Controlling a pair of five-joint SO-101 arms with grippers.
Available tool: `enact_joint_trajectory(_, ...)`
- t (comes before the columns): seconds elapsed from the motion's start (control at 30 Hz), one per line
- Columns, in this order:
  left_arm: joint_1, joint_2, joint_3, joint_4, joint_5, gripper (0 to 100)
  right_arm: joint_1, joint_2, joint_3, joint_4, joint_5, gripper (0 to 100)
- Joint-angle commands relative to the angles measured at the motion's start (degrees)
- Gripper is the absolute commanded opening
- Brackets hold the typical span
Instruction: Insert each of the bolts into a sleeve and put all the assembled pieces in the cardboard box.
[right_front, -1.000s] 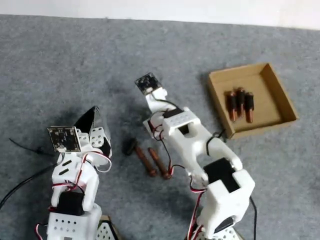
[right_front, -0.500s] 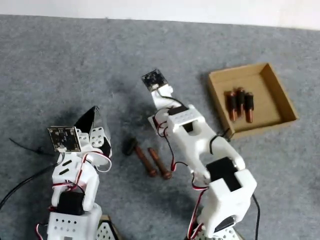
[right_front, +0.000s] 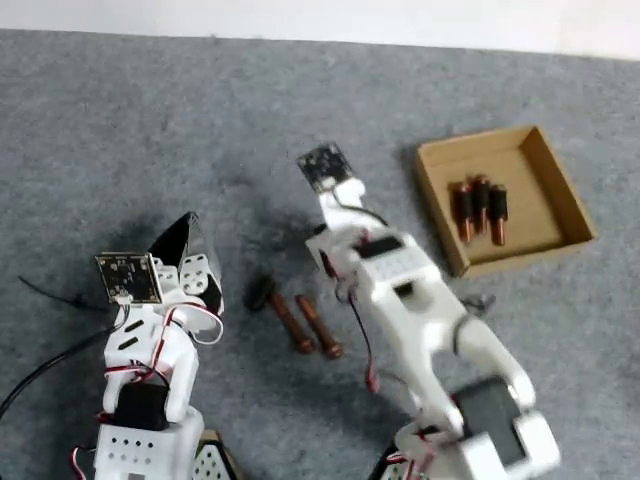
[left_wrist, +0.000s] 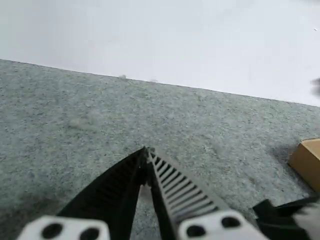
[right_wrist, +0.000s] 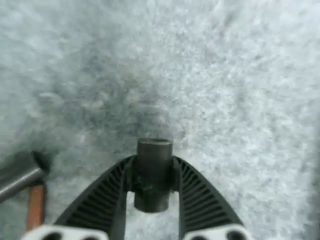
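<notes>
Right end effector (right_wrist: 152, 162) is clenched on a black sleeve (right_wrist: 152, 187). The sleeve sits squarely between the 2 ribbed fingers (right_wrist: 197, 195), lined up along them, its open end poking out past the tips. Grey carpeted desk (right_front: 120, 120) lies beneath it, and off at the edge of that wrist view a copper bolt shank (right_wrist: 36, 207) lies beside a grey piece I can't make out.

From the high view, the right arm (right_front: 410, 300) stretches from the near right corner in toward the middle of the desk, with its wrist board out front. Just beside that arm, on its left, 2 copper bolts (right_front: 290, 320) lie side by side on the desk, close together and roughly parallel. A loose sleeve (right_front: 262, 292), also black, lies at their far end, very near the closer bolt; whether they touch, I can't tell.

Over to the left arm (right_front: 150, 350): it's tucked back at the near left. The left end effector (right_front: 188, 240) has its fingers pinched together, tip to tip, with nothing between them. It points out across bare desk, apart from the bolts.

The cardboard box (right_front: 500, 165) sits on the right side of the desk, beyond the right arm. In it lie 3 assembled pieces (right_front: 482, 205), packed side by side near the middle, black ends away, copper ends toward the arms.
</notes>
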Motion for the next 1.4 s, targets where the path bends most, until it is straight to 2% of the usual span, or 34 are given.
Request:
enact_joint_trajectory(0.0,-0.4,-0.84,1.19,-0.26,-1.32,1,0.66,-15.96,10.15,-8.04,0.44,0.5)
enact_joint_trajectory(0.33,1.63,-0.84,1.19,-1.14,-1.14,1,1.01,-38.64,27.38,-10.07,0.44,0.5)
enact_joint_trajectory(0.53,6.55,-0.66,1.19,-1.05,-1.14,1,5.85,-49.54,33.19,-9.98,0.18,0.5)
enact_joint_trajectory(0.7,7.25,2.77,1.01,-0.7,-1.32,1,7.52,-57.54,38.29,-9.98,0.18,0.5)
enact_joint_trajectory(0.83,8.92,13.58,-3.91,-0.79,-3.25,1,7.52,-61.41,40.84,-9.89,0.26,0.5)
enact_joint_trajectory(1.0,9.71,36.79,-10.95,-7.21,-4.22,1,7.52,-62.37,42.77,-9.89,0.35,0.5)
enact_joint_trajectory(1.1,10.07,49.54,-17.1,-7.38,-4.22,1,7.52,-62.37,43.65,-9.89,0.35,0.5)
enact_joint_trajectory(1.17,11.82,56.22,-20.62,-7.38,-8.0,1,7.6,-62.37,43.65,-9.89,0.35,0.5)
enact_joint_trajectory(1.3,16.04,62.11,-23.52,-7.38,-29.89,1,7.6,-62.37,43.65,-9.89,0.35,0.5)
enact_joint_trajectory(1.37,17.71,61.14,-23.08,-6.86,-35.87,1,7.69,-62.37,43.65,-9.89,0.44,0.5)
